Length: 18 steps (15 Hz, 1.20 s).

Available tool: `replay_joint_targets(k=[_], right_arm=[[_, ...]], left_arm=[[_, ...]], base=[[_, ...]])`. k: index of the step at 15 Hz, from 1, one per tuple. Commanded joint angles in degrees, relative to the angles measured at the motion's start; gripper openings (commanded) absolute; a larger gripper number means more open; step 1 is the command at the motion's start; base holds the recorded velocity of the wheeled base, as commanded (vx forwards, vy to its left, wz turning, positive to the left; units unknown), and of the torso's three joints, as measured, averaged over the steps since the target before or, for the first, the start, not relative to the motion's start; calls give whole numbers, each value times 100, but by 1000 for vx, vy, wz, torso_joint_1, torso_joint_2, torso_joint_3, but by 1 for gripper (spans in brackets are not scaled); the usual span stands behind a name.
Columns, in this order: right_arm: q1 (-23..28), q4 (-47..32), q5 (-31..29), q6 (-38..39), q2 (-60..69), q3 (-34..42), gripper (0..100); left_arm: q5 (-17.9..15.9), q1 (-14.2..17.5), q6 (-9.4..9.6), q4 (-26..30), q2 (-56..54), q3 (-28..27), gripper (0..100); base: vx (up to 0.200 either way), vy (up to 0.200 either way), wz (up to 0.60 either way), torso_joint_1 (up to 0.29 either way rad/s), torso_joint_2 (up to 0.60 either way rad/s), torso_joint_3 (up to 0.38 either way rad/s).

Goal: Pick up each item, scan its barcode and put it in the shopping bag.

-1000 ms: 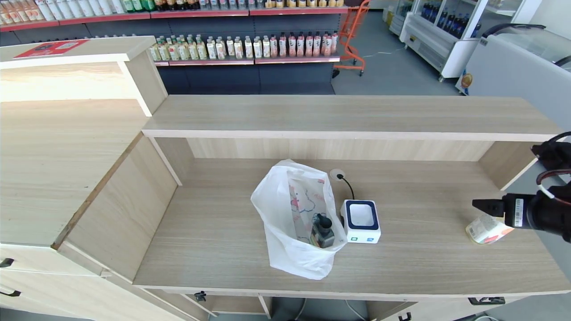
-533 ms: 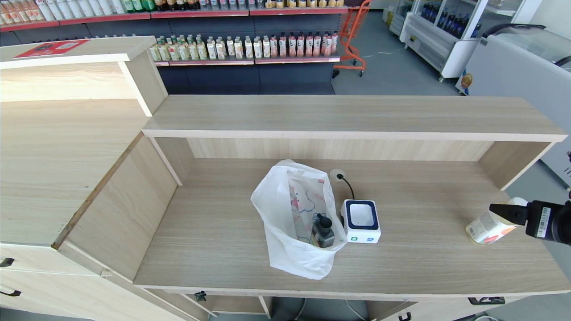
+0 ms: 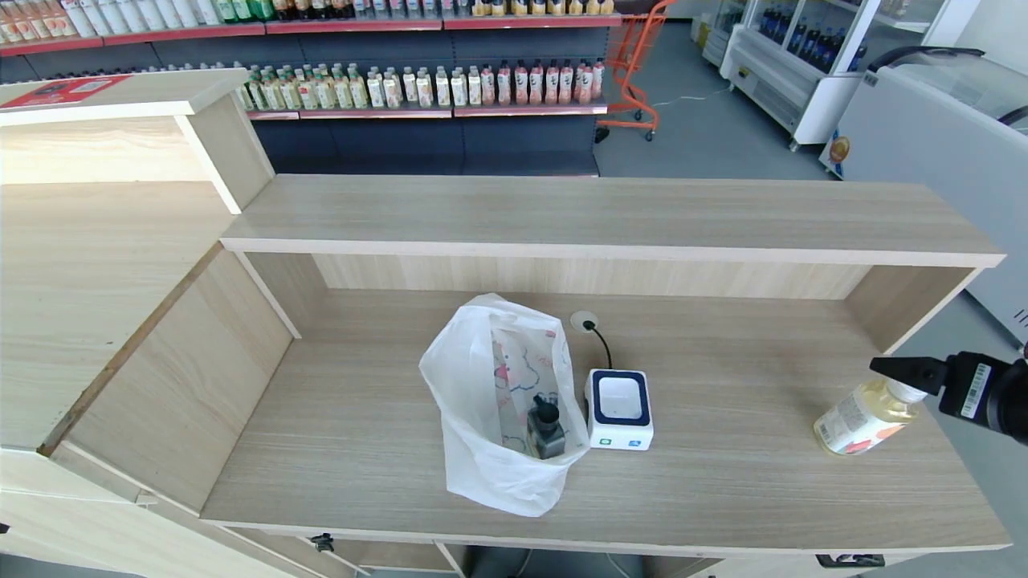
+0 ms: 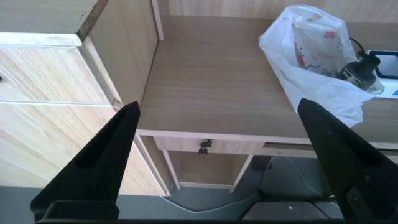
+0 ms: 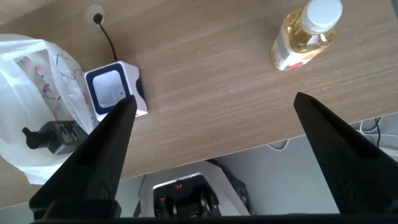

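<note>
In the head view, a yellow-liquid bottle stands near the right end of the counter, well apart from the scanner. Just beside the scanner is the white shopping bag, which already holds a dark bottle and a printed pouch. The right tool is high above the counter, still short of the yellow bottle.

In the left wrist view, the left tool hangs with its fingers spread, empty, off the counter's near edge, with the bag off to one side.

In the right wrist view, the right tool is also spread wide and empty, and the yellow bottle is not between its fingers.

The step in hand looks like the approach to this last loose item. Next, the right tool needs to straddle the bottle's body and clamp it, then turn the label toward the scanner before bagging.
</note>
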<state>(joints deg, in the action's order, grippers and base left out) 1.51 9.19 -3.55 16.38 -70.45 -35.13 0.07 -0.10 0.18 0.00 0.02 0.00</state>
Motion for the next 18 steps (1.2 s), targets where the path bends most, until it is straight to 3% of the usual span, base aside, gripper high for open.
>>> replay_joint_targets(k=[1, 14, 18], right_arm=[[-11, 4, 170, 75, 31, 15, 100], [-309, -31, 293, 93, 93, 367, 100], [-353, -146, 144, -109, 251, 965, 100]], left_arm=[[1, 1, -1, 0, -2, 0, 100], [10, 1, -80, 0, -2, 0, 100], [1, 1, -27, 0, -2, 0, 100]], base=[[0, -200, 0, 2, 7, 2], [0, -200, 0, 2, 3, 3], [0, 0, 0, 0, 0, 0]])
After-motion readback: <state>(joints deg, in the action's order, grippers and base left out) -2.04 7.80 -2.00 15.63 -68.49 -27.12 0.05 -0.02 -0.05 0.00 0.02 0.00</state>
